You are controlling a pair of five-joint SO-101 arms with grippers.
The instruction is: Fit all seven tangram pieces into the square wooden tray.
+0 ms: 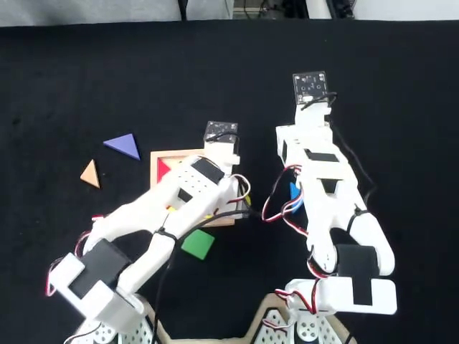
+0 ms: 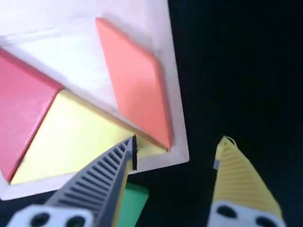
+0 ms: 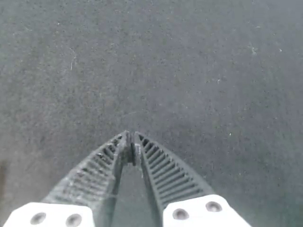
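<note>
Your left arm extends from the near left across the square wooden tray point(image 1: 159, 156), its pincer point(image 2: 179, 143) spread wide and holding nothing at a tray corner. Inside lie a red triangle point(image 2: 21, 109), a yellow triangle point(image 2: 75, 137) and an orange parallelogram point(image 2: 135, 90). Your right arm stretches far, its pincer point(image 3: 129, 144) closed on nothing above the black worktop point(image 1: 401, 107). A green square point(image 1: 197, 244) sits just near of the tray. A blue triangle point(image 1: 123, 145) and a small tan triangle point(image 1: 90, 174) lie to its left.
</note>
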